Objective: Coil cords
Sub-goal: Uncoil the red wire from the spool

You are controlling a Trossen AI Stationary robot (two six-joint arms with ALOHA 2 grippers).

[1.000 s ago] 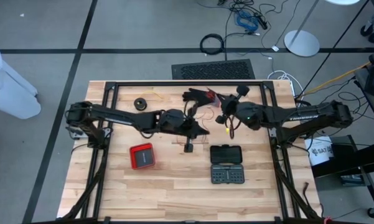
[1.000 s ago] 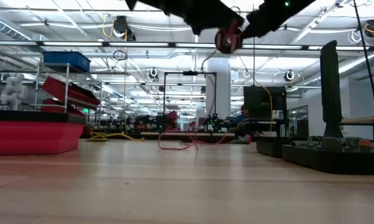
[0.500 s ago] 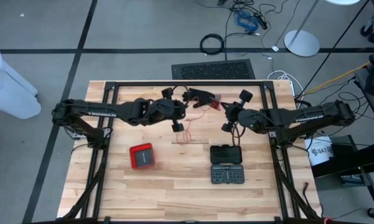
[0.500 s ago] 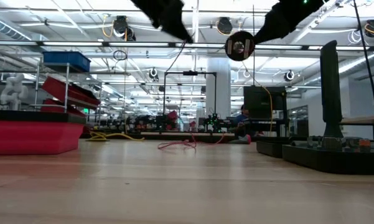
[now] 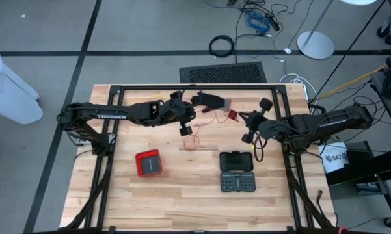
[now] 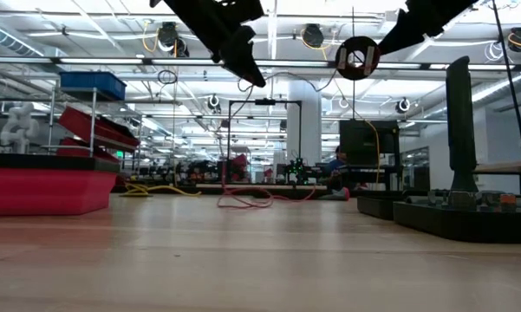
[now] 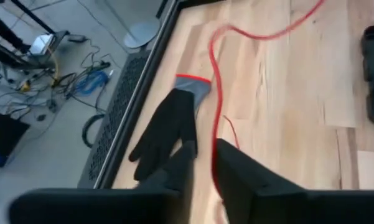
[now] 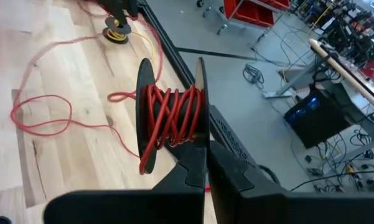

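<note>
**Right gripper holds the red spool aloft; left fingers slightly parted by the glove**

Your right gripper (image 8: 205, 163) has its fingers pressed together on one black flange of the spool (image 8: 171, 121). You can only see this in the right wrist view, which also shows the red cord (image 8: 40, 115) wound thick on the core. From above, the spool is just a red speck at that gripper's tip, raised over the back middle of the table (image 5: 162, 201).

The low view shows what the others do not. Both grippers hang well clear of the wood, and the spool's round face is turned toward that camera. Its axis therefore runs roughly front to back.

Your left gripper (image 7: 202, 171) has its fingers a little apart. The cord runs down between them, close along one finger, and you cannot tell whether it is pinched. The black glove (image 7: 168, 127), with its grey and red cuff, lies flat just ahead of them at the back edge.

The loose cord trails off the spool and runs leftward across the boards. It makes an open loop near the table's centre, between the two arms, then runs on to your left gripper.

The red case (image 5: 149, 162) sits closed at front left. The black case (image 5: 237, 170) lies open beside it, its front half filled with rows of small pieces too fine to identify.
</note>
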